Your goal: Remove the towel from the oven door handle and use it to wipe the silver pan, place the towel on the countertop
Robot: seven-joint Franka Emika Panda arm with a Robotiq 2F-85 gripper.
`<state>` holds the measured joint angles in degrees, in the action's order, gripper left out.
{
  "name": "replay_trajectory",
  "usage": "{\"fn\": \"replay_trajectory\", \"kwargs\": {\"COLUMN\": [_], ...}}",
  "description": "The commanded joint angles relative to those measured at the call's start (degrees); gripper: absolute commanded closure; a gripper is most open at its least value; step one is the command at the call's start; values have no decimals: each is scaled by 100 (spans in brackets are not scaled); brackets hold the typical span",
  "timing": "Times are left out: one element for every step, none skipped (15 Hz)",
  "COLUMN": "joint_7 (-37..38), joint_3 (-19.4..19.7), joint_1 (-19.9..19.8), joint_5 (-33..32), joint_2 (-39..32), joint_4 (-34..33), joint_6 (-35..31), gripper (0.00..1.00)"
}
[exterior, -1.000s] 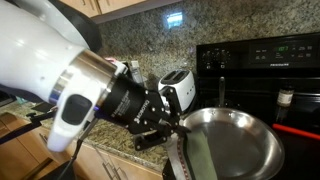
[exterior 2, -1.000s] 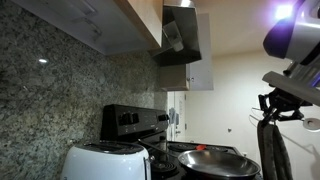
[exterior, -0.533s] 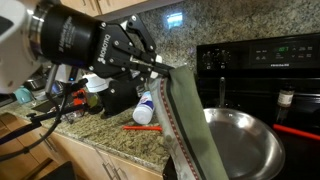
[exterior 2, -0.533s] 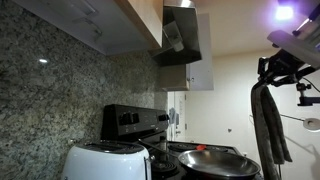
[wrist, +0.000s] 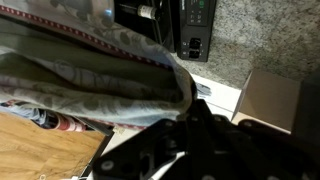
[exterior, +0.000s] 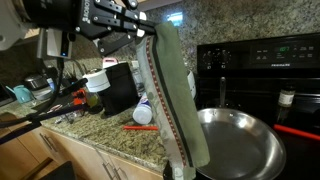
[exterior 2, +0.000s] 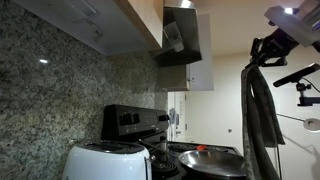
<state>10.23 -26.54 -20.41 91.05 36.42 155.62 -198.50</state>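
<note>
My gripper (exterior: pixel 148 30) is shut on the top end of the towel (exterior: pixel 172 95), high over the counter. The olive-grey towel with pale patterned edges hangs straight down, and its lower end reaches in front of the near rim of the silver pan (exterior: pixel 245 140). That pan sits on the black stove top. In an exterior view the towel (exterior 2: pixel 261 115) dangles from the gripper (exterior 2: pixel 262 48) above the pan (exterior 2: pixel 212 160). In the wrist view the bunched towel (wrist: pixel 90 75) fills the left side, pinched at the black fingers (wrist: pixel 190 110). The granite countertop (exterior: pixel 110 135) lies below.
A black box (exterior: pixel 118 88), a bottle (exterior: pixel 95 85), a white bottle lying down (exterior: pixel 143 112) and a red stick (exterior: pixel 141 128) lie on the countertop. The black stove back panel (exterior: pixel 262 55) stands behind the pan. A white toaster (exterior 2: pixel 105 162) stands near the stove.
The gripper has risen and swung left with the towel, lifting it from beside the pan until it hangs full length. The white toaster seen earlier is now hidden behind the towel in one exterior view, but still in sight in the other.
</note>
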Motion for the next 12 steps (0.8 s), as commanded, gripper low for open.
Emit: {"fn": "replay_trajectory", "kwargs": {"joint_7": [0,0,0,0,0,0,0,0,0,0,52,169], "joint_3": [2,2,3,4,4,4,4,4,4,4,56,13], "joint_1": [-22,-35,-40,-43,-45,-48,-50,-52,-55,-58,-31,-83], "joint_5": [0,0,0,0,0,0,0,0,0,0,-35,-85], "joint_2": [0,-1,-1,-1,-1,-1,-1,-1,-1,-1,27,26], "joint_4": [-43,-65,-68,-68,-68,-68,-68,-68,-68,-68,-60,-87], "joint_6": [3,4,4,4,5,5,5,5,5,6,136,68], "gripper": [96,96,96,96,96,96,96,96,96,99,99,99]}}
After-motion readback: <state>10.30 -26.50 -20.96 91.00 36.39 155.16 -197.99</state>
